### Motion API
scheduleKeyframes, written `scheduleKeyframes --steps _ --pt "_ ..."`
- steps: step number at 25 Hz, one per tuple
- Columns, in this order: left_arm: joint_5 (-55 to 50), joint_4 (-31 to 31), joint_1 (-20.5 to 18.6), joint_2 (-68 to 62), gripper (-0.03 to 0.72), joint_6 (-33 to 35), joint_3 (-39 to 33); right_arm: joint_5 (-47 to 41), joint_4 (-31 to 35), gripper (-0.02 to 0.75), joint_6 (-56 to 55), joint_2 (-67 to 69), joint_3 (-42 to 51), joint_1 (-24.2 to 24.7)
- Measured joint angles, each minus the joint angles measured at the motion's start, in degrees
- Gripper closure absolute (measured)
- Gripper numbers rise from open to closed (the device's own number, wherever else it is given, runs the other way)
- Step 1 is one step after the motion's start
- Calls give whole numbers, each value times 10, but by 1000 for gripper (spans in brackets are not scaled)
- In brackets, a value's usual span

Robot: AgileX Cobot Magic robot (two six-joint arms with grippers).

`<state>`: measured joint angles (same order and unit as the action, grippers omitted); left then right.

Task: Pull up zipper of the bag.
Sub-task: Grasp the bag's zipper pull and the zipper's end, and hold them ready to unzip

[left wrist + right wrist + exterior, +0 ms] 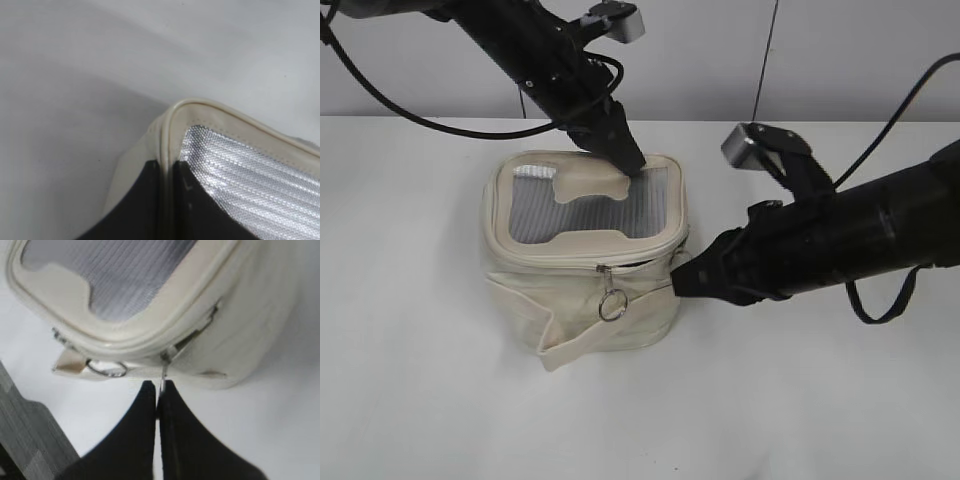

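Observation:
The cream bag [570, 310] stands mid-table, its grey mesh top panel [535, 205] facing up. The zipper [555, 261] runs along the panel's front edge, with a dark gap near the front right corner. One slider's ring pull [611, 303] hangs free at the front. My left gripper [632, 162] is shut on the panel's back right rim; the left wrist view shows its jaws [167, 167] pinching the cream rim [225, 112]. My right gripper [678, 283] is at the front right corner, where its jaws [160, 387] are shut on the second slider's pull [163, 371]. The free ring [106, 371] hangs to its left.
The bag's flat cream strap [590, 345] droops across its front. The white table [420, 400] surrounds the bag, with a pale wall behind. Black cables hang from both arms. A dark grey surface [25, 440] shows past the table's edge in the right wrist view.

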<state>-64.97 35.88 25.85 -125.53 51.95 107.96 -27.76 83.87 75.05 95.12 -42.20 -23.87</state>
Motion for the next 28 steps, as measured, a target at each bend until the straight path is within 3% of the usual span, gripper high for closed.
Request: scheduleKeyframes --steps 7,14,23,28 --pt "2 -2 1 0 649 -16 0 7 -49 729 -31 -1 2 -95" --pt "3 -2 1 0 649 -46 0 74 -31 729 -45 -1 -9 -150" --pt "6 -2 1 0 649 -57 0 94 -30 729 -72 58 -98 -210" --pt "8 2 0 0 637 -71 0 76 -153 692 -226 58 -100 -208"
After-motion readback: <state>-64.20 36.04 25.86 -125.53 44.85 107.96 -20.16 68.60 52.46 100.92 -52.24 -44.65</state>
